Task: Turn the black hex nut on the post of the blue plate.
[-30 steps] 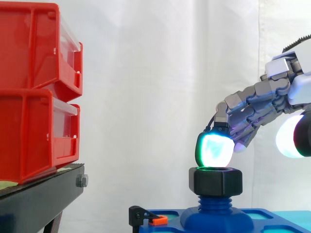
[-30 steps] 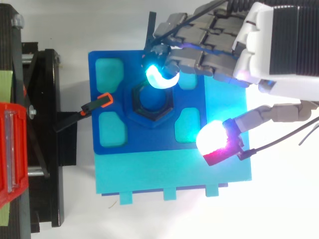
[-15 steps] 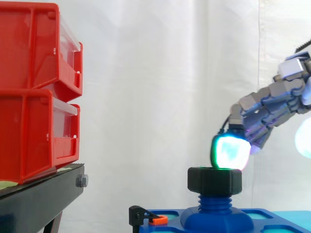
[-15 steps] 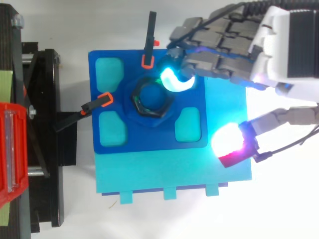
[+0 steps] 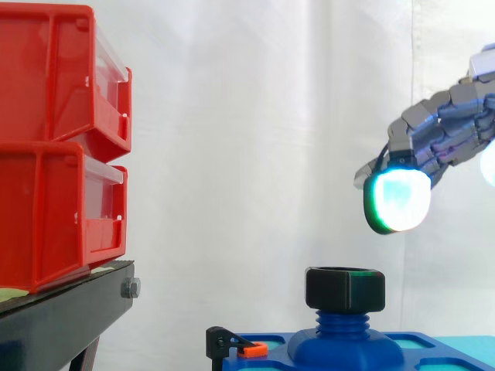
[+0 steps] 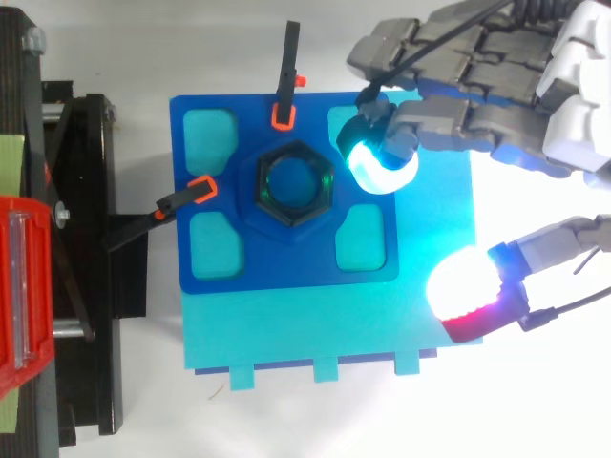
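In the side view the nearest thing is a small black clamp (image 5: 230,345) with an orange tip, gripping the left edge of the blue plate (image 5: 433,344). The top view shows two such clamps on the plate, one (image 6: 191,197) on the edge that faces the stand and one (image 6: 285,84) on the adjoining edge. The blue plate sits on a wider cyan base (image 6: 325,329) and has four cyan pockets set around a raised hub.

From that hub rises the blue threaded post (image 5: 340,321), upright. The black hex nut (image 5: 345,289) sits level on top of the post, with a few turns of thread bare beneath it. From above, the nut lies at the middle of the plate, between the four pockets.

The hand (image 6: 496,86) comes in from the right and hangs above and to the right of the nut, clear of it, with curtain showing between them. Its fingers are loosely extended and hold nothing. One cyan-glowing pad (image 5: 398,202) points down over a corner pocket of the plate. The thumb, with its white and red pad (image 6: 468,291), is spread well apart from the fingers, over the cyan base.

Off to the left, two red bins (image 5: 54,147) are stacked on the black stand (image 5: 62,317). The white curtain (image 5: 255,139) hangs behind everything.
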`<state>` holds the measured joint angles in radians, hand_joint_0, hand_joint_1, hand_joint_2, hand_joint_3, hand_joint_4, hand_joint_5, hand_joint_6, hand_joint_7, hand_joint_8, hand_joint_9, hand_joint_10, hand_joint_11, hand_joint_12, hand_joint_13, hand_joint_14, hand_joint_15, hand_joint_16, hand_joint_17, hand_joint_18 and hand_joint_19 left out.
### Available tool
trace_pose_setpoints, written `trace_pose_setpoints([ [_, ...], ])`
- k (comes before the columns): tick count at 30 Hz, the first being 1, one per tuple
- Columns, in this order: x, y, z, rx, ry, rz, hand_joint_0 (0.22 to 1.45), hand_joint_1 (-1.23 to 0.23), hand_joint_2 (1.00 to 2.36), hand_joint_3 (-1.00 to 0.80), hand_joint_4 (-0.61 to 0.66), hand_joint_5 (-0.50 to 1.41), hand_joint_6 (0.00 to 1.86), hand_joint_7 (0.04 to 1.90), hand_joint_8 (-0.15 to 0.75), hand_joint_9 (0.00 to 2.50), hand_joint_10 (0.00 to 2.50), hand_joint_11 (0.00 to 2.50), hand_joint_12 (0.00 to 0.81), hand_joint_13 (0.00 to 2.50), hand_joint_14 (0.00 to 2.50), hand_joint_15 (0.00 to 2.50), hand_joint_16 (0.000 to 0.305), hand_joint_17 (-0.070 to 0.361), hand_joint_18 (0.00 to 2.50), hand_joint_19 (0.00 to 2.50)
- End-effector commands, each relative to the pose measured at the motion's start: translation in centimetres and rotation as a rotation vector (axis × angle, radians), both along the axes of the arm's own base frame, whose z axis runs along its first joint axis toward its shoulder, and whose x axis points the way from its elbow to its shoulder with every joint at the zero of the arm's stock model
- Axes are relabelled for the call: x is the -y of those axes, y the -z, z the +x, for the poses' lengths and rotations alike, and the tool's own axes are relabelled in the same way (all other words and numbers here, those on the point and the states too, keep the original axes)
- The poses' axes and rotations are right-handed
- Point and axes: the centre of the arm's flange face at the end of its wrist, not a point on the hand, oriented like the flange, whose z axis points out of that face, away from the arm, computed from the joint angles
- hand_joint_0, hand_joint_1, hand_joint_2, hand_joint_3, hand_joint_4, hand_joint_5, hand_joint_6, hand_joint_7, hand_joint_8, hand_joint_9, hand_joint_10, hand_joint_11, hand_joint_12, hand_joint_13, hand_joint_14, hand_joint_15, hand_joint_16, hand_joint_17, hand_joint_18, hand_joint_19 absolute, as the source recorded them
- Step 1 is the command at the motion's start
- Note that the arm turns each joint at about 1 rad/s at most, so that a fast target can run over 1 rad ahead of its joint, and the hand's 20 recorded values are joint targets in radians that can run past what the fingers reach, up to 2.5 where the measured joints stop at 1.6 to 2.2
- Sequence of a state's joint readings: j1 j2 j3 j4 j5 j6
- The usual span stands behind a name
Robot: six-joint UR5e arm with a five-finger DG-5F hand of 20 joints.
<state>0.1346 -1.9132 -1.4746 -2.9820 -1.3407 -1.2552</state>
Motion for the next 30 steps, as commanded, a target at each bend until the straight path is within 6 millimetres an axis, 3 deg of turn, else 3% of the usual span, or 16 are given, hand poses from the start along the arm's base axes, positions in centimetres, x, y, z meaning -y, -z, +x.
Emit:
trace_pose_setpoints([
  [1, -0.1, -0.7, 0.5, 0.045, 0.000, 0.006, 0.42, -0.57, 1.00, -0.50, 0.24, -0.20, 0.50, 1.02, 0.276, 0.27, 0.00, 0.09, 0.373, 0.33, 0.01, 0.15, 0.063, 0.142, 0.30, 0.53],
  [17, -1.1, -1.9, 1.9, 0.160, -0.011, 0.022, 0.42, -0.57, 1.00, -0.50, 0.24, -0.20, 0.50, 0.98, 0.276, 0.28, 0.00, 0.10, 0.374, 0.33, 0.01, 0.15, 0.063, 0.142, 0.31, 0.53],
  [23, -1.3, -0.4, 4.2, 0.176, -0.013, 0.027, 0.42, -0.56, 1.00, -0.50, 0.23, -0.21, 0.50, 0.97, 0.277, 0.28, 0.00, 0.10, 0.374, 0.33, 0.01, 0.15, 0.063, 0.142, 0.31, 0.54],
  [30, -1.8, -0.2, 4.7, 0.182, -0.025, 0.026, 0.42, -0.56, 1.00, -0.50, 0.23, -0.21, 0.50, 0.96, 0.276, 0.28, 0.00, 0.09, 0.373, 0.33, 0.01, 0.15, 0.063, 0.141, 0.30, 0.53],
])
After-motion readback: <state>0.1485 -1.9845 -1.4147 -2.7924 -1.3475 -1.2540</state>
